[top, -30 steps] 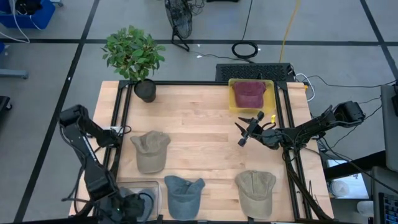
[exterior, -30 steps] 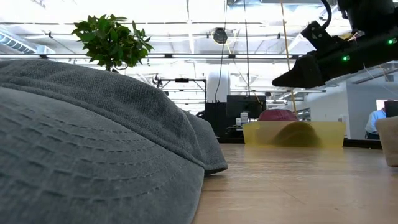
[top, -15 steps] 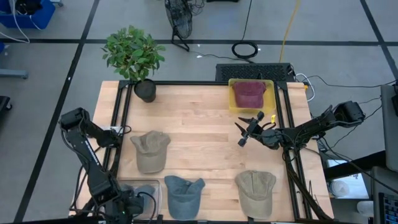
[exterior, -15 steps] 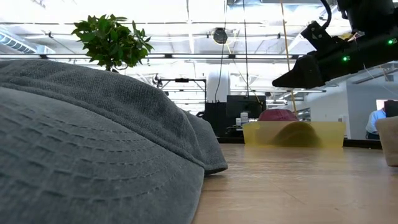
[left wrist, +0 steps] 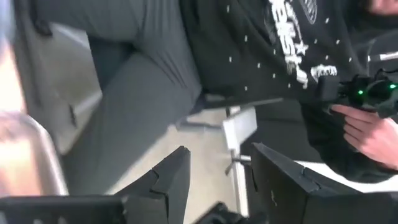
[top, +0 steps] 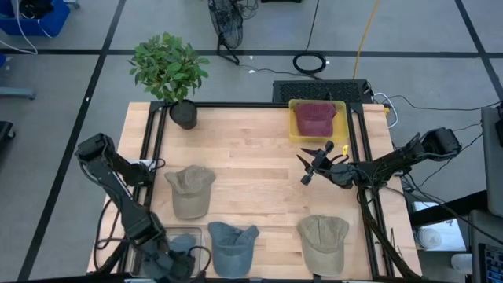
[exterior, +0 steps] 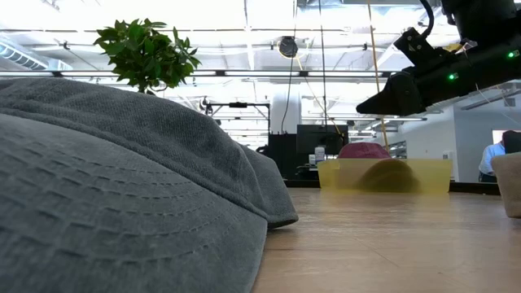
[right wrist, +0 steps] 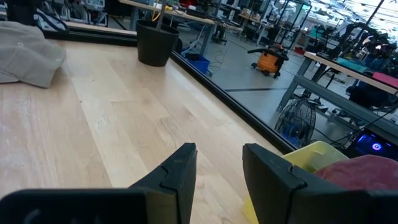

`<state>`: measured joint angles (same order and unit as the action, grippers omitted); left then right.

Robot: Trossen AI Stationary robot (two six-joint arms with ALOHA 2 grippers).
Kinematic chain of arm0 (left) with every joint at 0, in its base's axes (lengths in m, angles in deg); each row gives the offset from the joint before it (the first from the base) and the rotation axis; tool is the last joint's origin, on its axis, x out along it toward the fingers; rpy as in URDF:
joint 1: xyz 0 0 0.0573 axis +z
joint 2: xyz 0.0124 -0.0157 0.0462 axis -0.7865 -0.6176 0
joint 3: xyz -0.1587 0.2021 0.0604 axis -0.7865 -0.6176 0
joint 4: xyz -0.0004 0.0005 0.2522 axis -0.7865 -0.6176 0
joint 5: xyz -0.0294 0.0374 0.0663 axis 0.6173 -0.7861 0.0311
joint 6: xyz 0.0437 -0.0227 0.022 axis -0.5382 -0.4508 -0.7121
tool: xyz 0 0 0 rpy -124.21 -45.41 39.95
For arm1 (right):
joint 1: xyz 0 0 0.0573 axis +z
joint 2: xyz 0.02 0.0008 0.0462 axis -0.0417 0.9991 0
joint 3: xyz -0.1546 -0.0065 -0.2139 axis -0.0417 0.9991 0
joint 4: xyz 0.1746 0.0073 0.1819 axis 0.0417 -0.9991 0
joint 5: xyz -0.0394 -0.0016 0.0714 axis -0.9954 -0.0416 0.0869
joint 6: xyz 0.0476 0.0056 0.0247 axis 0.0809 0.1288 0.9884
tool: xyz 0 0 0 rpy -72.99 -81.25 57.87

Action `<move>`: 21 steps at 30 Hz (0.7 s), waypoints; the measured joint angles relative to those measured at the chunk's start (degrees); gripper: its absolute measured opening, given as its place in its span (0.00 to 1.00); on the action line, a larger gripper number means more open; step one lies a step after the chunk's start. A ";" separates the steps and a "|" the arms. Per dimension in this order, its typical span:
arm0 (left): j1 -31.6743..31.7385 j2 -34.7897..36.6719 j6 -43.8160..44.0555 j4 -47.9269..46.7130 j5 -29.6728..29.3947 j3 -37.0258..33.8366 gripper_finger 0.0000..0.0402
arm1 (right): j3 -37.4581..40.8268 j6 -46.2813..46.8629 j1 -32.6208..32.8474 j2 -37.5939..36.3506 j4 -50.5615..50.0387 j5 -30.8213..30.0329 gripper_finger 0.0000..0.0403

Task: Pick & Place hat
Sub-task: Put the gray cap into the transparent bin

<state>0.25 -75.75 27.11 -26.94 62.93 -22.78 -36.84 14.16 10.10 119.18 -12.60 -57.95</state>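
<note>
A potted plant stands at the table's far-left corner; a seated person beyond.

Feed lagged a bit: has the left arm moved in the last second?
Yes. In the high view the left gripper has swung right, toward the blue hat.

Overhead of wooden worktop, maroon hat in yellow bin, two tan hats and blue hat nearer front, potted plant at corner, right claw (empty) above bare wood beside bin
</note>
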 joint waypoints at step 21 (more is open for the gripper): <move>20.48 -5.27 -31.04 -4.49 -11.04 0.04 0.42 | 0.00 -0.02 -0.02 0.00 -1.76 0.01 0.30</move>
<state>20.73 -81.01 -3.93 -31.43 51.89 -22.73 -36.84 14.13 10.08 119.18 -14.37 -57.94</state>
